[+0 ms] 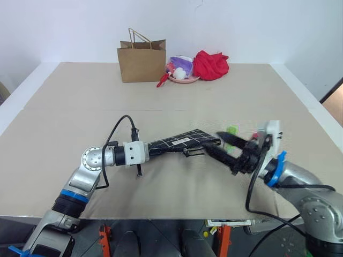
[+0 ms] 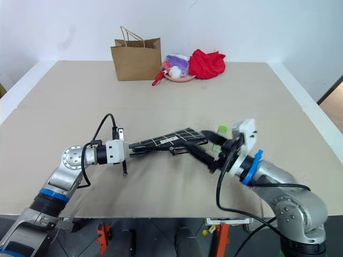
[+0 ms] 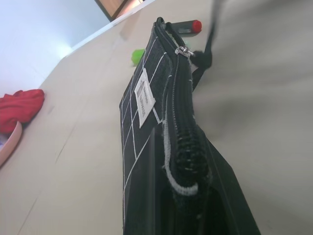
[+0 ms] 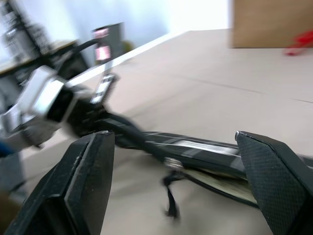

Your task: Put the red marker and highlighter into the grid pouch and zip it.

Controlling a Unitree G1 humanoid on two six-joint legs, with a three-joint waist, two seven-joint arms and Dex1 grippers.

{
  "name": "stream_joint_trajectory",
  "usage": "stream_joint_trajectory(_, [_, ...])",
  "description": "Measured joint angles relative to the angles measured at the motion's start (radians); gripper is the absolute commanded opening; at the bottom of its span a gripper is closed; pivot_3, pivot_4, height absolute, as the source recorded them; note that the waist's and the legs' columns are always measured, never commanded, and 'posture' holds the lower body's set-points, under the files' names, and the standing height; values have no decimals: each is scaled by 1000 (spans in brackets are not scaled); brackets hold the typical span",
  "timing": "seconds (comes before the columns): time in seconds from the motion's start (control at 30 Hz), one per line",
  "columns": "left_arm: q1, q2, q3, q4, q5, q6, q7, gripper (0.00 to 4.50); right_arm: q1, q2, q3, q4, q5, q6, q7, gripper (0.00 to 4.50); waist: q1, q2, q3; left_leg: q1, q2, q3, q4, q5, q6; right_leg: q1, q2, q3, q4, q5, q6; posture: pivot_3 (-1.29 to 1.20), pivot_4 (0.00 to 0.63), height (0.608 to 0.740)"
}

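Where walls rise white, beige table (image 1: 64, 107)

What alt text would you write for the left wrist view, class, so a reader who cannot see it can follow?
A black grid pouch fills the middle, seen end-on along its zipper, with a white label on its side. Beyond its far end, a red marker and a green highlighter lie on the tan table.

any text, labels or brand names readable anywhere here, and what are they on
None can be read.
White label on the grid pouch: has small printed lines, too small and blurred to read.
Brown paper bag: no print visible.
Dark sign with pale patches beyond the table edge: blurred, unreadable.
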Motion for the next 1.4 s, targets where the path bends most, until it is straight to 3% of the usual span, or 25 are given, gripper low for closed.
stream_joint_trajectory(0.13, [-1, 27, 8, 33, -10, -23, -27, 0, -51, -1, 6, 206, -276, -63, -229, 4373, 1, 0, 0, 1, 0, 1, 0, 1, 0, -1, 0, 0, 0, 1, -1, 0, 150, 740])
stream_joint_trajectory(0.27, [-14, 20, 7, 42, -14, -24, -27, 0, -70, 84, 80, 263, -382, -85, -323, 4373, -4, 0, 0, 0, 0, 1, -2, 0, 0, -2, 1, 0, 0, 2, 2, 0, 150, 740])
stream_joint_trajectory(0.47, [-16, 21, 7, 42, -16, -42, -28, 0, -114, 180, 131, 283, -455, -96, -387, 4373, -4, 0, 0, -1, 0, 0, -3, 0, 1, -2, 1, 0, 0, 1, 4, 0, 150, 740])
stream_joint_trajectory(0.97, [-7, 26, 7, 43, -15, -58, -23, 0, -53, 291, 206, 201, -576, -17, -490, 4373, -2, 0, 0, -1, 0, 0, -3, 0, 1, -2, 0, 0, 0, 0, 2, 0, 150, 740])
stream_joint_trajectory(1.2, [-8, 19, 6, 48, -15, -60, -22, 0, -92, 344, 236, 232, -649, 4, -547, 4373, -5, 0, 0, -1, 0, 0, -2, 0, 1, -2, 0, 0, 0, 0, 0, 0, 150, 740])
stream_joint_trajectory(1.3, [-9, 18, 6, 50, -15, -60, -22, 0, -102, 353, 239, 248, -667, 5, -557, 3480, -5, 0, 0, -1, 0, 0, -1, 0, 1, -1, 0, 0, 0, 1, -1, 0, 150, 740])
stream_joint_trajectory(1.4, [-10, 18, 6, 57, -15, -61, -22, 0, -104, 360, 245, 249, -676, 8, -557, 2112, -1, 0, 0, 0, 0, 0, -1, 0, 1, -1, 0, 0, 0, 1, -1, 0, 150, 740])
